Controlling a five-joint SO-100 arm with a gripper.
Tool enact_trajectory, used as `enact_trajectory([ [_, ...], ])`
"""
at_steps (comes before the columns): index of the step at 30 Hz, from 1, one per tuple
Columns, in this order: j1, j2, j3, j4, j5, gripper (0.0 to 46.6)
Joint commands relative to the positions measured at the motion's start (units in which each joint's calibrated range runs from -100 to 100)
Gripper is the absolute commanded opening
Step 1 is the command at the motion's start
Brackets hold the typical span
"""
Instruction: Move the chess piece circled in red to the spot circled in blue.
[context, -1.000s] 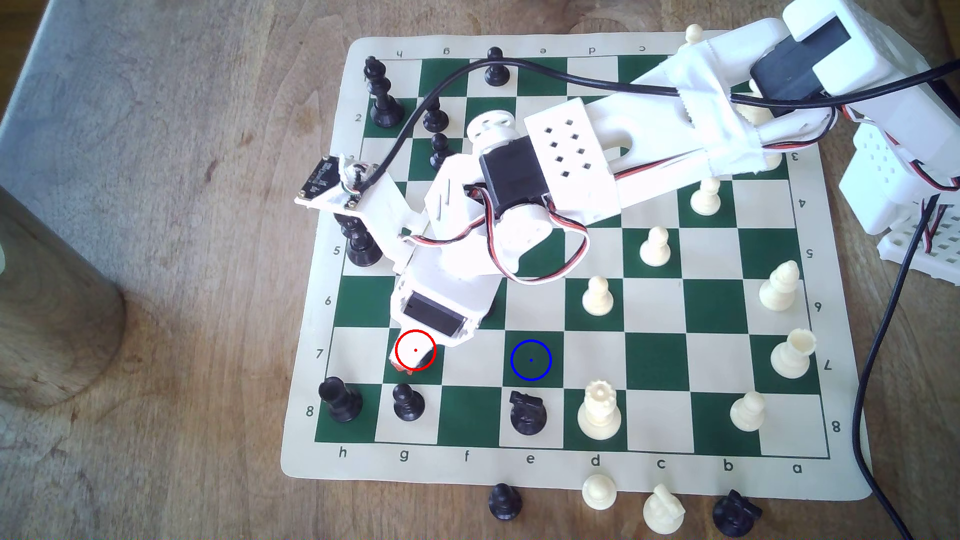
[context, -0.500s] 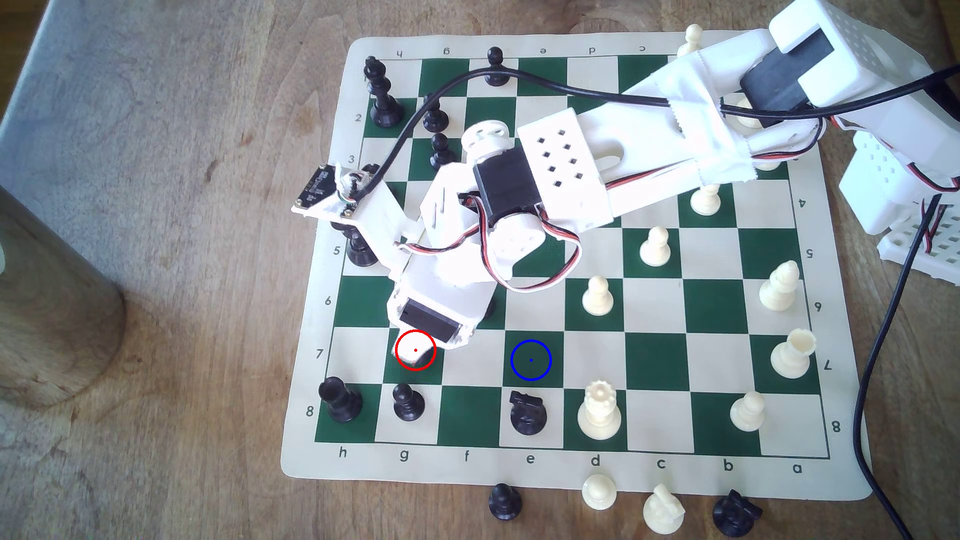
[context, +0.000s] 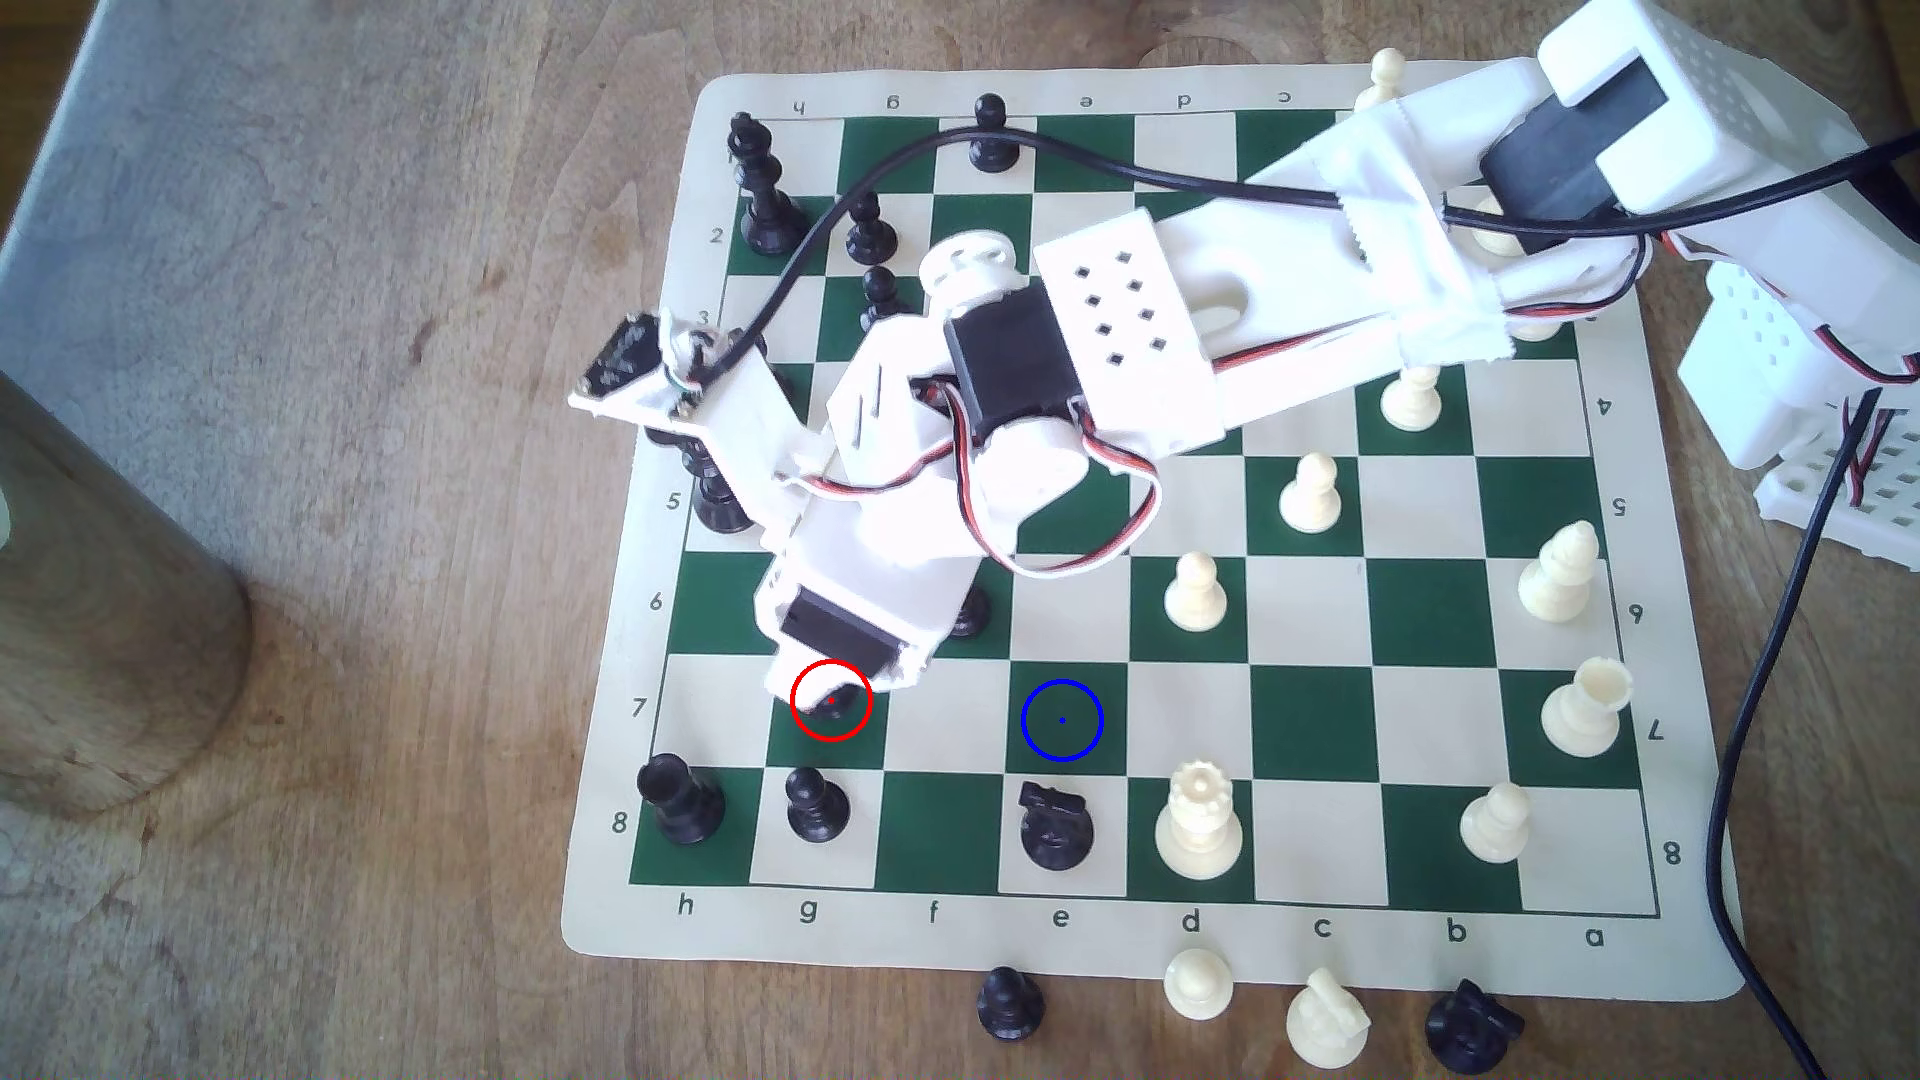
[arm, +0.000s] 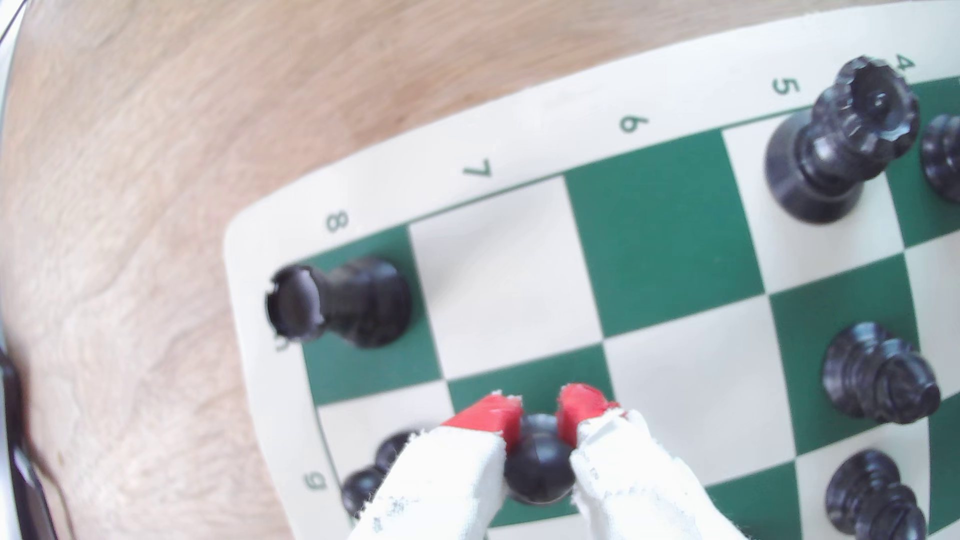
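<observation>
The arm is reaching down over the g7 square at the exterior view's near left, and the gripper (arm: 540, 415) is closing its red-tipped fingers (arm: 491, 415) on the chess piece (arm: 539, 464) — a small glossy black pawn whose ball head is showing dark and shiny between the two cloth-wrapped white prongs. In the wrist view the fingers are pressing against both sides of the head with no gap visible, so they are clamped on it, though whether the base is off the board I cannot tell. In the exterior view the pawn (context: 837, 706) is sitting inside the red ring, mostly covered by the white housing. The step in hand looks like the grasp itself; the next move will be calling for a straight lift, then a short carry toward the exterior view's right, across one cream square, to the spot (context: 1062, 720) — a dark green square marked with a thin blue ring and dot. A black knight (context: 1055, 826) is standing just near of that square, so the descent should be coming from above. The vinyl board (context: 1195, 914) is lying flat on a grainy wooden surface (context: 364, 519).
</observation>
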Motion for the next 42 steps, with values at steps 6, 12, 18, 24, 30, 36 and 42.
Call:
enact_trajectory([
  [6, 1.4, -20.4, 2.4, -0.9, -0.9, 0.3],
  [12, 1.3, -26.8, 13.9, -4.3, -1.2, 0.3],
  [18, 0.7, -33.0, 25.1, -7.2, -1.2, 0.3],
  [24, -0.2, -41.0, 43.6, -15.3, -0.9, 0.3],
  [30, -0.8, -42.4, 47.0, -15.6, -0.8, 0.3],
  [36, -1.8, -40.1, 48.8, -16.1, -0.6, 0.3],
  [42, -2.2, -38.8, 51.9, -16.5, 0.2, 0.3],
])
